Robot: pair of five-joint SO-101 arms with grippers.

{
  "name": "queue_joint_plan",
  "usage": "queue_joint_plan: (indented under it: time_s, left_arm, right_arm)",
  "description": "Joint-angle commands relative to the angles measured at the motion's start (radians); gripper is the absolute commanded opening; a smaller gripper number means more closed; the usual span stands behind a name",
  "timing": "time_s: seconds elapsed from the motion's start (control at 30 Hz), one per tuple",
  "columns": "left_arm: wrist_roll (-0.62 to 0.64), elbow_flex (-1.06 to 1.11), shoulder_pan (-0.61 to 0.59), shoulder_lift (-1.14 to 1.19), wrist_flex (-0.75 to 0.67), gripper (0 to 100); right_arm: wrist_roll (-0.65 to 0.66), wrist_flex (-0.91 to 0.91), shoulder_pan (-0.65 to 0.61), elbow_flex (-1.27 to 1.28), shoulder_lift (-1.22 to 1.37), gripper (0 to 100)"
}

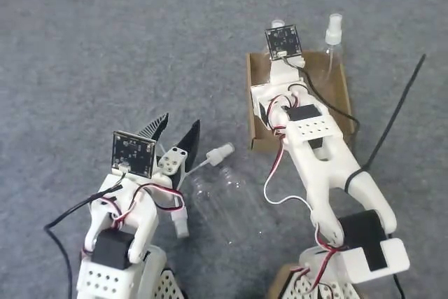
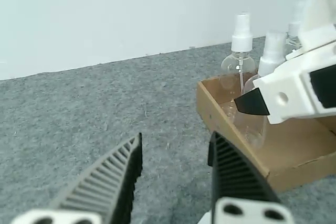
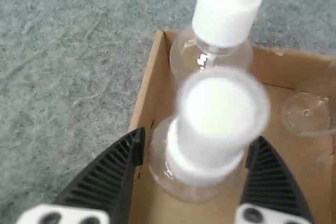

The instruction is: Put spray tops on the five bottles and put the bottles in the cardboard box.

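The cardboard box [image 1: 254, 103] sits on the grey carpet, far right of centre. My right gripper [image 3: 197, 140] is down inside it, part open around a clear bottle [image 3: 163, 177] with a white spray top [image 3: 220, 114]. A second topped bottle [image 3: 223, 19] stands in the box's far corner, and another [image 1: 333, 36] at its far right. My left gripper [image 1: 182, 120] hovers open and empty near the table's front left. A clear bottle [image 1: 227, 201] lies on the carpet to its right, with a white spray top [image 1: 220, 152] and its thin tube beside it.
In the left wrist view the box [image 2: 226, 124] stands ahead to the right, holding several topped bottles [image 2: 241, 40], with the right arm's black finger [image 2: 252, 103] against one. A black cable [image 1: 399, 110] runs right of the box. The carpet's left half is bare.
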Motion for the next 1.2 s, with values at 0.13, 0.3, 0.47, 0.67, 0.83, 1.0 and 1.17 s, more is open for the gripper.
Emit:
queue_joint_plan:
  time_s: [0.13,0.3,0.47,0.67,0.83,1.0,1.17]
  left_arm:
    - [-0.005,-0.01,0.0,-0.014,-0.026,19]
    - [-0.005,-0.01,0.0,-0.014,-0.025,19]
    - [-0.005,-0.01,0.0,-0.014,-0.025,19]
    - [-0.005,-0.01,-0.002,-0.014,-0.029,19]
    - [-0.005,-0.01,-0.003,-0.014,-0.028,19]
    - [0.0,-0.016,-0.002,-0.006,-0.023,19]
    - [0.002,-0.016,-0.005,-0.006,-0.014,19]
  right_arm:
    - [-0.002,0.005,-0.001,-0.031,-0.153,24.7]
    - [-0.002,0.005,-0.002,-0.031,-0.176,24.7]
    - [-0.002,0.061,-0.001,-0.066,-0.248,24.7]
    - [-0.002,0.338,-0.03,-0.172,-0.43,24.5]
    - [-0.002,0.575,-0.13,-0.17,-0.573,24.3]
    - [-0.005,0.782,-0.334,-0.083,-0.624,24.3]
    - [-0.006,0.789,-0.467,0.114,-0.622,24.3]
